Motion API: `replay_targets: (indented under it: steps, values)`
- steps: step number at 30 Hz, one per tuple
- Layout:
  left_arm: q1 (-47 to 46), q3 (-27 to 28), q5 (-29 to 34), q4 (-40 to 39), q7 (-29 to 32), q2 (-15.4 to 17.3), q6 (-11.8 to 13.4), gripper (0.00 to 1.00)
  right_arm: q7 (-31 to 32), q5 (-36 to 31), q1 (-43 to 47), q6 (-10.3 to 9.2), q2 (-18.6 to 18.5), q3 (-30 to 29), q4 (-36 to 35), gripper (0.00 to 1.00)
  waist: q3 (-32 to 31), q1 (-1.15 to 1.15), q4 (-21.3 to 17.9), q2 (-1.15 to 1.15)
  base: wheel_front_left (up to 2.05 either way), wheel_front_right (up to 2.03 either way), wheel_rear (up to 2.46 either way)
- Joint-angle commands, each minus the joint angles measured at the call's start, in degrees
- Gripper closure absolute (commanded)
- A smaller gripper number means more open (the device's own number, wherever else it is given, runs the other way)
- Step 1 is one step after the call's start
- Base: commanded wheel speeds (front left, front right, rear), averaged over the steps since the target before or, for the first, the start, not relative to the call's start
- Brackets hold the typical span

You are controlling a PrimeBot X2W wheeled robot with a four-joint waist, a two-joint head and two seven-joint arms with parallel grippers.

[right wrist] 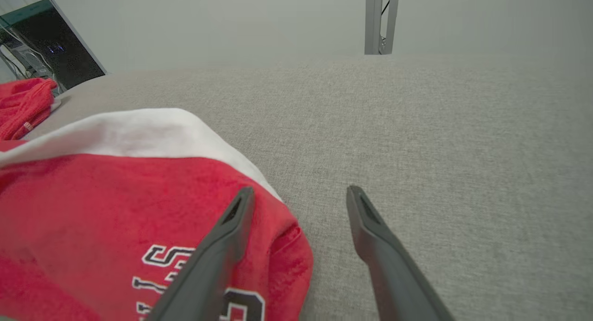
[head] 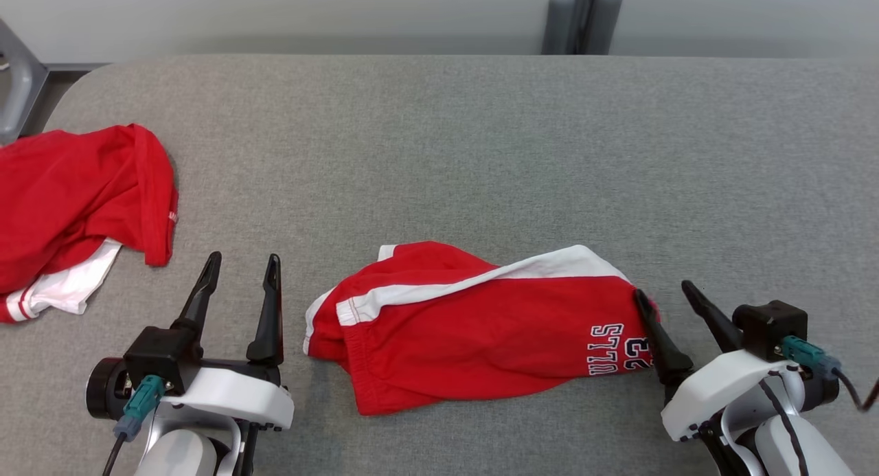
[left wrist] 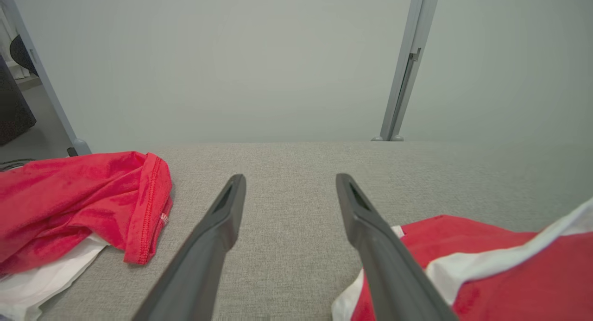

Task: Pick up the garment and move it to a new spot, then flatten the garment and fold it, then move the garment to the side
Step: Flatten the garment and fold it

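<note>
- Two end effectors are both spread wide with nothing between their fingers: the left end effector [head: 244, 257] hovers well above the bare tabletop, and the right end effector [head: 663, 289] sits at the garment's 3 o'clock end.
- In the right wrist view, one finger of the right end effector [right wrist: 301, 189] lies over the red cloth and the other over bare grey. Whether it touches the fabric I cannot tell.
- In the left wrist view, the left end effector [left wrist: 290, 177] points past the garment's 9 o'clock end, just beside it and apart from it.
- The task's thing is a pair of red shorts [head: 481, 325], loosely bunched at 6 o'clock on the grey tabletop [head: 481, 132], near the robot's edge. A white stripe [head: 481, 280] runs across them and lettering [head: 618, 349] sits at the 3 o'clock end.
- Handling, as I judge it: light, limp knit cloth with no stiffness. It should sag and drape from wherever it is pinched, and it is neither slippery nor fragile.
- Best holds look like the two outer ends, one per end effector. A pinch through a hemmed edge would take one layer cleanly, whereas a bite into the rumpled middle may gather several layers and keep the creases.
- At 9 o'clock on the tabletop, well apart, lies another red and white garment [head: 75, 194], which is best left alone.
</note>
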Motion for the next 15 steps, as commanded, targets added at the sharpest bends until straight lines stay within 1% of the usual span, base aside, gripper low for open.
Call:
replay_targets:
  steps: [1, 4, 5, 6, 7, 8, 11, 15]
  values:
    - [-1.29, 0.16, 0.18, 0.03, -0.37, 0.08, -0.13, 0.00, 0.53, 0.44, 0.18, 0.02, -0.37, 0.07, 0.16, 0.00, 0.46, 0.00, 0.44, 0.00, 0.00, 0.00, 0.00]
    - [-1.67, 0.39, 0.20, 0.21, -0.49, 0.05, -0.19, 0.00, 2.73, 1.33, 0.88, 0.02, -0.36, 1.00, 0.24, 0.00, 0.92, 0.00, 0.58, 0.00, 0.00, 0.00, 0.00]
    - [-1.83, 0.45, 0.24, 0.28, -0.54, 0.04, -0.17, 0.00, 3.41, 1.75, 0.97, 0.02, -0.33, 1.31, 0.16, 0.23, 1.04, 0.00, 0.55, 0.00, 0.00, 0.00, 0.00]
    - [-2.08, 0.52, 0.31, 0.30, -0.57, -0.01, -0.11, 0.00, 4.13, 2.21, 1.08, 0.02, -0.30, 1.48, 0.09, 0.52, 1.16, 0.00, 0.49, 0.00, 0.00, 0.00, 0.00]
    - [-2.32, 0.57, 0.37, 0.31, -0.56, -0.08, -0.07, 0.00, 4.68, 2.59, 1.09, 0.02, -0.35, 1.58, -0.05, 0.65, 1.28, 0.00, 0.43, 0.00, 0.00, 0.00, 0.00]
    - [-2.42, 0.60, 0.44, 0.37, -0.57, -0.13, -0.03, 0.00, 4.85, 2.69, 1.02, 0.02, -0.49, 1.62, -0.29, 1.00, 1.36, 0.00, 0.34, 0.00, 0.00, 0.00, 0.00]
    - [-2.44, 0.65, 0.59, 0.51, -0.70, -0.30, -0.09, 0.00, 4.56, 3.37, 1.04, 0.02, -0.45, 1.44, -1.06, 1.00, 1.50, 0.00, -0.08, 0.00, 0.00, 0.00, 0.00]
    - [-2.80, 0.65, 0.84, 0.72, -0.83, -0.49, -0.35, 0.00, 3.00, 3.14, 0.86, 0.02, -0.43, -0.33, -2.26, 1.00, 1.41, 0.00, -0.65, 0.00, 0.00, 0.00, 0.00]
